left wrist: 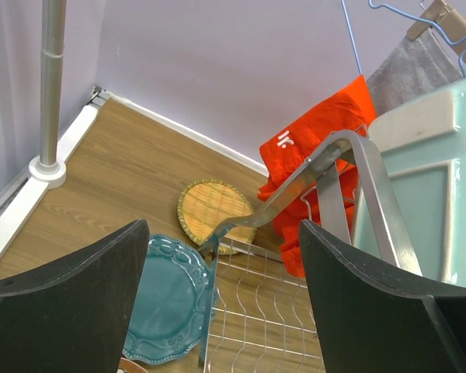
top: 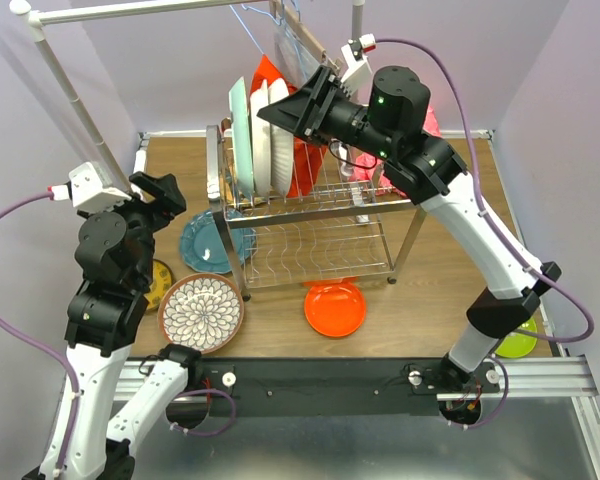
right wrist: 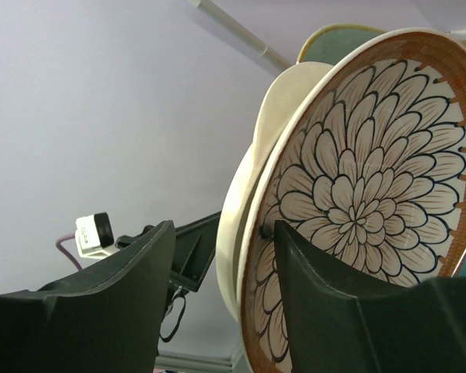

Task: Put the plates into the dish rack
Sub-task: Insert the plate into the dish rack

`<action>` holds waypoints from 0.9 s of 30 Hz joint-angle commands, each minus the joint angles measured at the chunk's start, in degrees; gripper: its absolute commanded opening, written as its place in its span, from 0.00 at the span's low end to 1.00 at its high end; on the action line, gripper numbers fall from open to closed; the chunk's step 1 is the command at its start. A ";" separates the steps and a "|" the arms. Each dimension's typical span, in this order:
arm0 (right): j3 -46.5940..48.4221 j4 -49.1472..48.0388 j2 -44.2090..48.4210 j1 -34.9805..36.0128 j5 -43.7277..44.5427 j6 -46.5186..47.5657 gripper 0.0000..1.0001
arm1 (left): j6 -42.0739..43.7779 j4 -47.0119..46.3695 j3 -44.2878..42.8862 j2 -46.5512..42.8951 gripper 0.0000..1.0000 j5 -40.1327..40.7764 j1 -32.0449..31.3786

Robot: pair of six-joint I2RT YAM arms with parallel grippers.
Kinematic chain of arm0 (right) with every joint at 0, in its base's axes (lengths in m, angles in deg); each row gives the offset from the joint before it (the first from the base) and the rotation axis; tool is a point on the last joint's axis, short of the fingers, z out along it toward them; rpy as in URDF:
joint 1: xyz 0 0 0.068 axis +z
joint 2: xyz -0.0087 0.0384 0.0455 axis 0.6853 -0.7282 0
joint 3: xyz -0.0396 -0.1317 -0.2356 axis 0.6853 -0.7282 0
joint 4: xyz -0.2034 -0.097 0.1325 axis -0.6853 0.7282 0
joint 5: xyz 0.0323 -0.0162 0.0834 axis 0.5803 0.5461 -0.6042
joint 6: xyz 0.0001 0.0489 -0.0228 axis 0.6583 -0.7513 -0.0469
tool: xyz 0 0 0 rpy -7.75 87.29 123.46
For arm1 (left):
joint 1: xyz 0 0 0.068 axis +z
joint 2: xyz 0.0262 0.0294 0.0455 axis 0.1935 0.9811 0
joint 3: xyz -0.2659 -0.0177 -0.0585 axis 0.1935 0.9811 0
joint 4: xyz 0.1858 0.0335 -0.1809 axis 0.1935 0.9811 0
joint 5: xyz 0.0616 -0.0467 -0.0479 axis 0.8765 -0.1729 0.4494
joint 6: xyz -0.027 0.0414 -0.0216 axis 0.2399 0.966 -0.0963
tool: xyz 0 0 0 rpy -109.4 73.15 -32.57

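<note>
The chrome dish rack [top: 320, 215] stands mid-table. In its upper shelf a mint plate [top: 240, 120], a white plate [top: 259, 135] and a floral plate [top: 277, 135] stand on edge. My right gripper [top: 282, 112] is open at the floral plate's [right wrist: 373, 194] rim; one finger [right wrist: 311, 280] lies against its patterned face, the other stands clear of it. The white plate [right wrist: 252, 194] stands just behind. My left gripper [top: 165, 190] hangs open and empty left of the rack, above the teal plate [left wrist: 167, 303]. A second floral plate [top: 201, 313], an orange plate [top: 335, 308], a lime plate [top: 517, 343] and a yellow plate [top: 160, 283] lie flat.
A tan woven plate [left wrist: 215, 210] lies behind the rack's left end [left wrist: 295, 186]. A red cloth [left wrist: 318, 148] hangs behind the rack. The white clothes rail [top: 70, 90] with hangers crosses the back, its foot [left wrist: 43, 167] at the left wall. Walls close in on both sides.
</note>
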 commanded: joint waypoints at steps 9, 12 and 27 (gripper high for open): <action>-5.79 -2.89 6.78 -0.43 0.85 4.01 0.74 | 0.23 0.80 -3.81 0.88 0.86 -0.32 0.37; -7.72 -3.59 8.80 -0.78 1.03 6.12 0.75 | 0.23 1.33 -4.34 0.87 0.86 -0.14 0.37; -25.29 -12.73 27.16 -4.73 -1.34 27.64 0.78 | 0.40 4.32 -11.37 4.57 0.86 -1.20 0.37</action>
